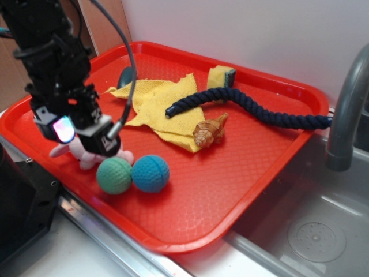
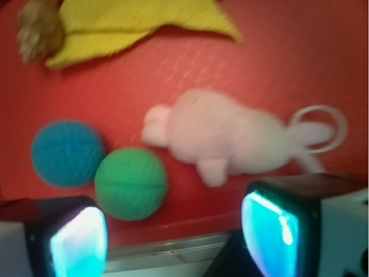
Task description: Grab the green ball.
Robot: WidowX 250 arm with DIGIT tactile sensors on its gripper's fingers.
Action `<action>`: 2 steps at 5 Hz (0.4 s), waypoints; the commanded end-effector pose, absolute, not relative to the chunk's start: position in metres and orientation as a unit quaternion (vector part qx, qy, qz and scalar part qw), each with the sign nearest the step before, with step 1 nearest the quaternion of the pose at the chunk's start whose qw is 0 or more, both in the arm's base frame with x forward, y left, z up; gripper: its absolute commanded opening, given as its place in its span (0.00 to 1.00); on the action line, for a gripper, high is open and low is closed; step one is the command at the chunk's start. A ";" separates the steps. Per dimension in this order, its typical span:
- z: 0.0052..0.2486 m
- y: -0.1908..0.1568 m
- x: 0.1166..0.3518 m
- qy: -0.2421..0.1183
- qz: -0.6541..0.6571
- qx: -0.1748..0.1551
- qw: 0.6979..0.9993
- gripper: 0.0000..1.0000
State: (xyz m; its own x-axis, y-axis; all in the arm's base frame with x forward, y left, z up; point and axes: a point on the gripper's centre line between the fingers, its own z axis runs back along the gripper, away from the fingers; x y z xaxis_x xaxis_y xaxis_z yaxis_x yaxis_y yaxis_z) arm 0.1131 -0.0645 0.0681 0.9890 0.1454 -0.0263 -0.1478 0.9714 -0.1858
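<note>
Insp. note, single arm, task: grab the green ball.

Green ball [image 1: 114,175] sits on the red tray [image 1: 230,190], near-left area, close to the tray's near rim. It touches, or all but touches, the blue ball [image 1: 150,173] on its right in the exterior view. A pink plush toy [image 2: 225,135] lies just beside the green ball on the other side, partly hidden under the arm in the exterior view.

Pincer [image 2: 173,231]: spread, nothing held. Wrist view shows both fingertips [image 2: 78,239] lit cyan and set well apart, w/ open tray floor and rim between them. No contact w/ any item.

Key relation: in the wrist view the green ball [image 2: 131,183] lies ahead of the pincer and inside the span of the fingers, but off-centre, nearer the left-hand fingertip in that picture. The plush toy sits ahead of the other fingertip. In the exterior view the pincer [image 1: 86,135] hangs above and slightly left/far of the ball, not yet down at its level.

Judgement: approach phase, grasp not started. Next move likely needs a small sideways correction to centre the ball, then descent. Ball is round, so no long axis to align.

Risks: a finger may land on the blue ball or the plush; ball could roll if nudged.

Other items (yellow cloth [image 1: 158,104], dark rope [image 1: 253,109], shell [image 1: 210,131]) lie farther back, clear of the work.
</note>
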 end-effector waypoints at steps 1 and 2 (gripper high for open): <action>0.056 -0.082 0.123 0.010 0.043 -0.092 0.995 1.00; 0.043 -0.095 0.131 0.010 0.024 -0.073 0.997 1.00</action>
State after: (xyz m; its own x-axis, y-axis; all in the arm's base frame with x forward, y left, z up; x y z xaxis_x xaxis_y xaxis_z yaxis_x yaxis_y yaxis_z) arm 0.1239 -0.0889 0.0350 0.9975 0.0452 -0.0551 -0.0519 0.9903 -0.1286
